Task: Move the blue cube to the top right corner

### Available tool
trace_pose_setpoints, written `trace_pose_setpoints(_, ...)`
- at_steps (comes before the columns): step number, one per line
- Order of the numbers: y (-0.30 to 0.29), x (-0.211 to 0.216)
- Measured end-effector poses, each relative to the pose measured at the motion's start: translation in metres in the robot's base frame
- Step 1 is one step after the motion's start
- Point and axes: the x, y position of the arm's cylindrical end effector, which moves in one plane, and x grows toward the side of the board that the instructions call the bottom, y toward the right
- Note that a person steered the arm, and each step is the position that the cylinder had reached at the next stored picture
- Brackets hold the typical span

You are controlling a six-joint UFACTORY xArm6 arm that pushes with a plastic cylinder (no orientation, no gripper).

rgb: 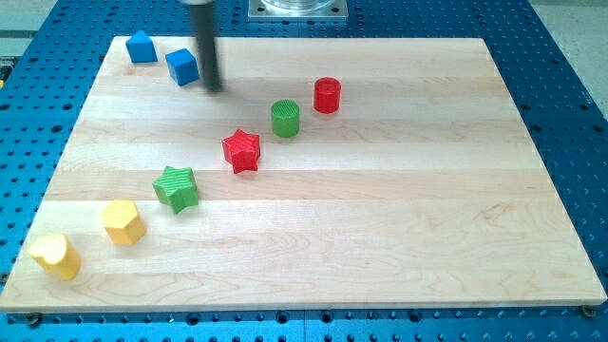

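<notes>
The blue cube (181, 66) sits near the top left of the wooden board (380, 218). My tip (213, 89) is down on the board just to the right of the cube and slightly below it, a small gap apart. The dark rod rises from it out of the view's top. A second blue block (142, 47), house-shaped, lies at the board's top left corner, left of the cube.
A red cylinder (327, 95) and a green cylinder (285, 118) stand near the middle top. A red star (242, 150), a green star (177, 186), a yellow hexagon (123, 221) and a yellow block (55, 256) run diagonally toward the bottom left.
</notes>
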Motion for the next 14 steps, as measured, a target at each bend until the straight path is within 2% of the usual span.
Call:
trace_pose_setpoints(1, -0.059, -0.015)
trace_pose_setpoints(3, -0.054, -0.058)
trace_pose_setpoints(4, 0.016, -0.056)
trace_pose_setpoints(5, 0.059, -0.043)
trace_pose_setpoints(6, 0.043, -0.041)
trace_pose_setpoints(7, 0.056, -0.04)
trace_pose_setpoints(8, 0.143, -0.04)
trace_pose_setpoints(9, 0.099, -0.042)
trace_pose_setpoints(10, 0.095, 0.015)
trace_pose_setpoints(11, 0.174, 0.015)
trace_pose_setpoints(12, 0.207, -0.033)
trace_pose_setpoints(14, 0.195, -0.093)
